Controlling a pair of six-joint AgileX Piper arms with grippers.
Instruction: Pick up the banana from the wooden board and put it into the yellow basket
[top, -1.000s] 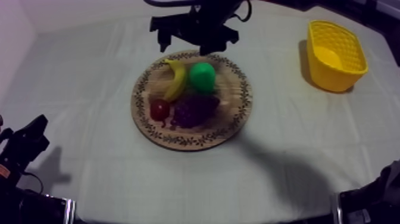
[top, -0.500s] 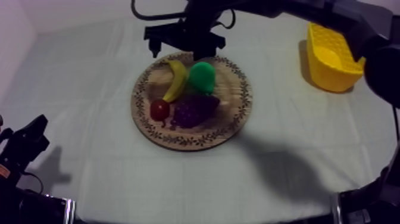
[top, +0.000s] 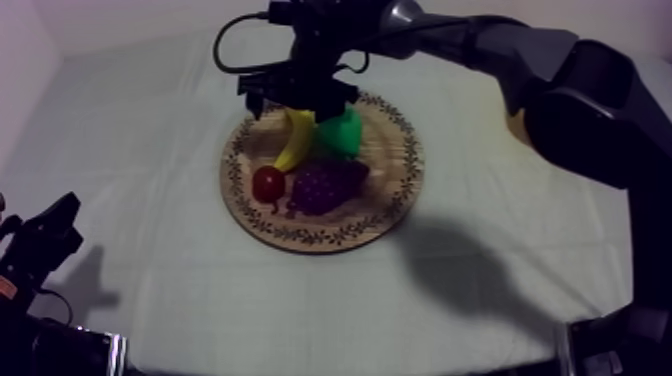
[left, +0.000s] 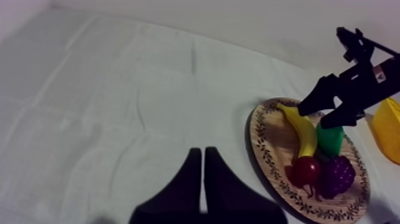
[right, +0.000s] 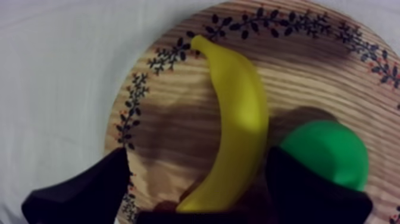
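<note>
The yellow banana (top: 294, 142) lies on the far left part of the round wooden board (top: 320, 238), beside a green pear (top: 344, 130). My right gripper (top: 296, 106) reaches in from the upper right and hovers open right over the banana's far end. Close up, its two black fingers (right: 89, 187) stand on either side of the banana (right: 238, 119), with the pear (right: 327, 152) by the right one. Whether they touch the banana I cannot tell. My left gripper (left: 202, 151) is shut on nothing, low at the table's left (top: 45, 240).
A bunch of purple grapes (top: 326, 184) and a small red fruit (top: 268, 183) lie on the near half of the board. The yellow basket (left: 390, 130) stands right of the board; from above my right arm covers it.
My right gripper has come down and nearer, from behind the board's far rim onto the banana. Its arm now stretches across the basket in the top view. The left arm is still.
</note>
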